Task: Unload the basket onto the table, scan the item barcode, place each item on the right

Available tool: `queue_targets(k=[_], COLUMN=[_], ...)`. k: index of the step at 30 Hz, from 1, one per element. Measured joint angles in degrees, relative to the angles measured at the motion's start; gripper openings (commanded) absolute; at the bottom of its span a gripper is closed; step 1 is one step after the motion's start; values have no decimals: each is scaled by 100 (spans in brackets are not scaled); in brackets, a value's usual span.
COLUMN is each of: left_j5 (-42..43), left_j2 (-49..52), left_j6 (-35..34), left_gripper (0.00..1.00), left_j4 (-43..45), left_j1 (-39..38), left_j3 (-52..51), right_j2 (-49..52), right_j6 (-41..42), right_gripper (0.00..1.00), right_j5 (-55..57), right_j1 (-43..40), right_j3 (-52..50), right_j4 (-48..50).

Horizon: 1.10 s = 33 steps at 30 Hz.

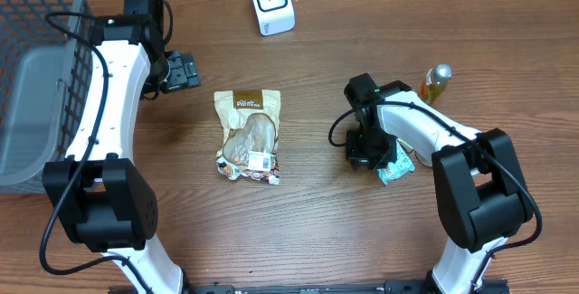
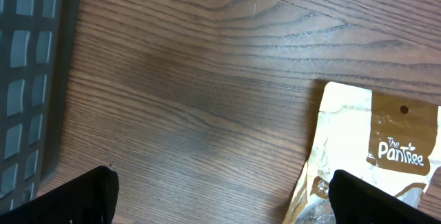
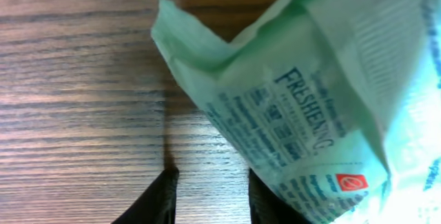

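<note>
Left gripper [image 1: 185,71] gapes wide, holding nothing, grey basket [image 1: 36,77] off to one side; brown Pantree pouch [image 1: 249,136] lies flat ahead of it, apart; white scanner [image 1: 271,3] stands well off; right gripper [image 3: 209,177] is narrowly parted, bare wood between the fingers; crumpled green packet [image 3: 310,100] just ahead.

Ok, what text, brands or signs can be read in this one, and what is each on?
"The Pantree": on the brown snack pouch.
"FRESHENING": on the green packet.
Red prohibition sign: low on the same packet.
Fine print on both, and the pouch's white sticker: too small or blurred to read.
White scanner and bottle: no readable text.
</note>
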Motion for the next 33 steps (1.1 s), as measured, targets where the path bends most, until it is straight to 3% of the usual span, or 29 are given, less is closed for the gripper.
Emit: queue_targets(k=[7, 11, 16, 24, 28, 31, 33], left_j5=[0, 0, 0, 0, -2, 0, 0], left_j2=[0, 0, 0, 0, 0, 0, 0], left_j6=[0, 0, 0, -2, 0, 0, 0], left_gripper=[100, 100, 100, 100, 100, 100, 100], left_j4=[-2, -2, -2, 0, 0, -2, -2], left_j1=[0, 0, 0, 0, 0, 0, 0], left_j3=[0, 0, 0, 0, 0, 0, 0], right_j2=[-37, 13, 66, 57, 57, 57, 59], right_j6=[-85, -216, -280, 42, 319, 435, 476], right_gripper=[38, 53, 71, 72, 65, 49, 32], right_j5=[-619, -1209, -1497, -730, -81, 271, 385], right_j1=[81, 278, 614, 1491, 1952, 2253, 2378], right_j3=[0, 216, 1274, 1652, 1462, 1292, 1196], right_j4=[560, 715, 1071, 2295, 2612, 2911, 3073])
